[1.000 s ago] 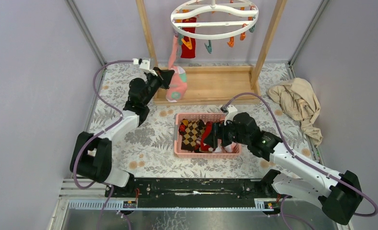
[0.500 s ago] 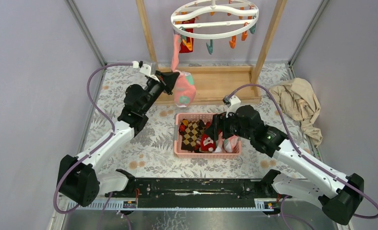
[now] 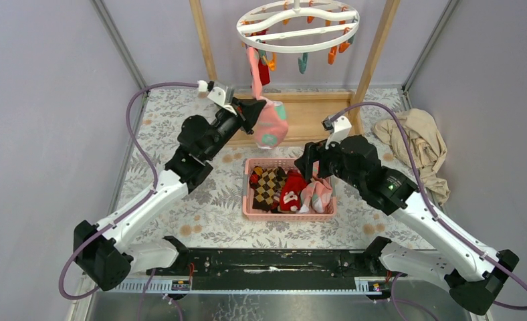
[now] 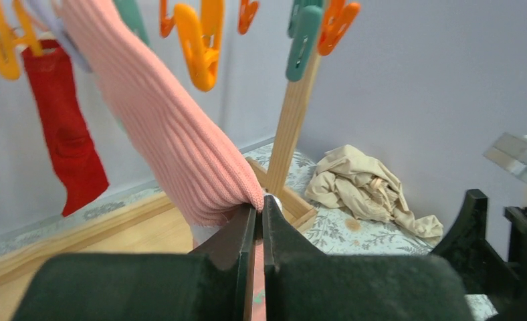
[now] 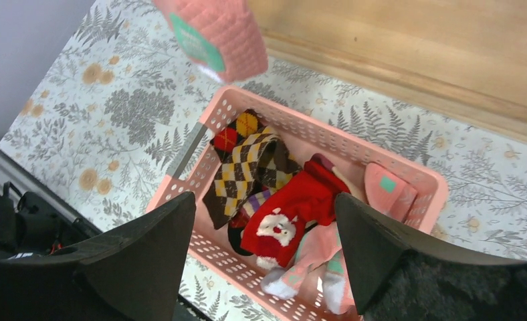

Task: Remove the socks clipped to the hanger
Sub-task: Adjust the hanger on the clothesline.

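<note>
Left arm: you have swung it rightward over the last second. The left pincer (image 3: 250, 111) is shut tight on the pink sock (image 3: 271, 124), pinching the fabric where the ribbed leg ends; the wrist view shows the jaws closed on it with no gap. The sock's top is still up at the left side of the hanger (image 3: 298, 29). It now runs taut and slanted from the ring down to the pincer, where a second ago it hung nearer to straight; the ring has shifted a little with the pull. Judgement: tension is on but the clip has not let go, so this sock is not yet off.

Right arm: you have lifted it out of the basket (image 3: 287, 215). The right pincer (image 3: 309, 166) stands wide open with nothing in it, just above the basket's far right part. The basket sits on the table (image 3: 200, 200) and holds a checked sock (image 3: 269, 184), a red sock with a white figure (image 3: 291, 194) and a second pink one (image 3: 318, 194), all lying free; that drop-off looks finished.

Left on the hanger: the taut pink sock, and a plain red sock (image 3: 265, 72) behind it, untouched. Risk: the ring may keep swinging towards your pull instead of the clip yielding.
</note>
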You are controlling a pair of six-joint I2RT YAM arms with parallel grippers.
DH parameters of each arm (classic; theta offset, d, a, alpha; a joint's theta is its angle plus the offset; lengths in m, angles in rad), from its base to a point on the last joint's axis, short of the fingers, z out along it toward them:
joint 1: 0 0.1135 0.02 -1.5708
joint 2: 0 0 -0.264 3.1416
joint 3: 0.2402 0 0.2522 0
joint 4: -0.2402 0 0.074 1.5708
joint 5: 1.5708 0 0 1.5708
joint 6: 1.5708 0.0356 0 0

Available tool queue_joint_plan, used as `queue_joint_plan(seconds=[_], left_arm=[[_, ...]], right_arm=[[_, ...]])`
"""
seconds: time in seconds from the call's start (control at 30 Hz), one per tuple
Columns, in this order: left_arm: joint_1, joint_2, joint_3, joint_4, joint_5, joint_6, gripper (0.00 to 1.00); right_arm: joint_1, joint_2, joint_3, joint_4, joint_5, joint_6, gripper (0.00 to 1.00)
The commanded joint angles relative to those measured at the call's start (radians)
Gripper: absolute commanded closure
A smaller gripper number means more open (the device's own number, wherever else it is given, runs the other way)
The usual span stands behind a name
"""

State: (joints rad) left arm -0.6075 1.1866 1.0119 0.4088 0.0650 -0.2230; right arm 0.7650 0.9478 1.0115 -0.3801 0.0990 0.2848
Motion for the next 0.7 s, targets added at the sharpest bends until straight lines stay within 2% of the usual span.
queue_joint_plan(seconds=[0.0, 0.37, 0.67], left_arm=[[-0.056, 0.02, 0.089, -0.013, -0.036, 0.058, 0.96], [-0.163, 0.194, 0.289, -0.057, -0.057, 0.131, 0.95], [-0.209, 0.433, 0.574, -0.141, -0.032, 0.175, 0.93]], right_arm=[[0.003, -0.019, 0.063, -0.03, 0.102, -0.046, 0.16], [0.0, -0.06, 0.059, -0.108, 0.2, -0.034, 0.14], [-0.009, -0.102, 0.027, -0.143, 0.226, -0.014, 0.13]])
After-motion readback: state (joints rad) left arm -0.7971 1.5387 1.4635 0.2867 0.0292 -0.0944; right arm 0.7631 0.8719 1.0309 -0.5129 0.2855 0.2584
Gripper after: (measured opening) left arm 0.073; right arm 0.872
